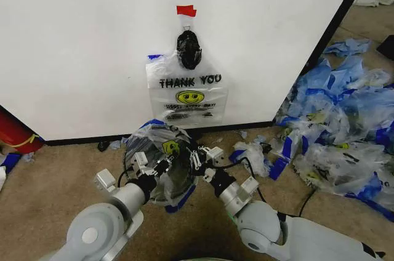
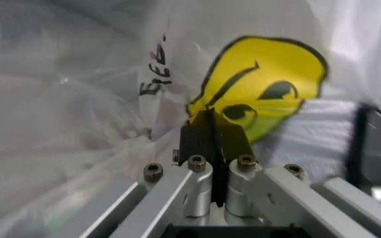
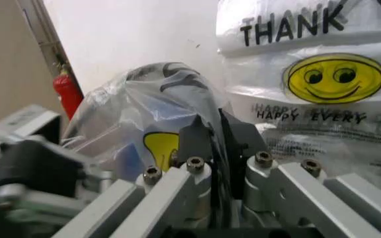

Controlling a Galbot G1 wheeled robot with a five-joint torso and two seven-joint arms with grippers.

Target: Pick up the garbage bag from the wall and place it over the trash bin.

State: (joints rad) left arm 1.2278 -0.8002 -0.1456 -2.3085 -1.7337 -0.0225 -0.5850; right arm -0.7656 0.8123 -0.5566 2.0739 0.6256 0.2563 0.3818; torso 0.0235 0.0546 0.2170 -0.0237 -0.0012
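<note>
A clear garbage bag (image 1: 161, 150) with a yellow smiley face and blue handles is spread over the round black trash bin (image 1: 161, 188), whose dark shape shows through the film, on the floor in front of the white wall (image 1: 80, 45). My left gripper (image 1: 161, 166) is shut on the bag's film (image 2: 257, 84) over the bin's middle, its fingers (image 2: 197, 141) pinched together. On the far right side, my right gripper (image 1: 196, 161) is shut on a fold of the same bag (image 3: 170, 99). A second bag (image 1: 187, 96) printed "THANK YOU" still hangs on the wall.
A glossy black bundle (image 1: 189, 50) hangs under a piece of red tape (image 1: 186, 10) above the hanging bag. A big heap of blue-and-clear bags (image 1: 345, 132) covers the floor on the right. A red extinguisher (image 1: 15, 135) stands at the left wall base.
</note>
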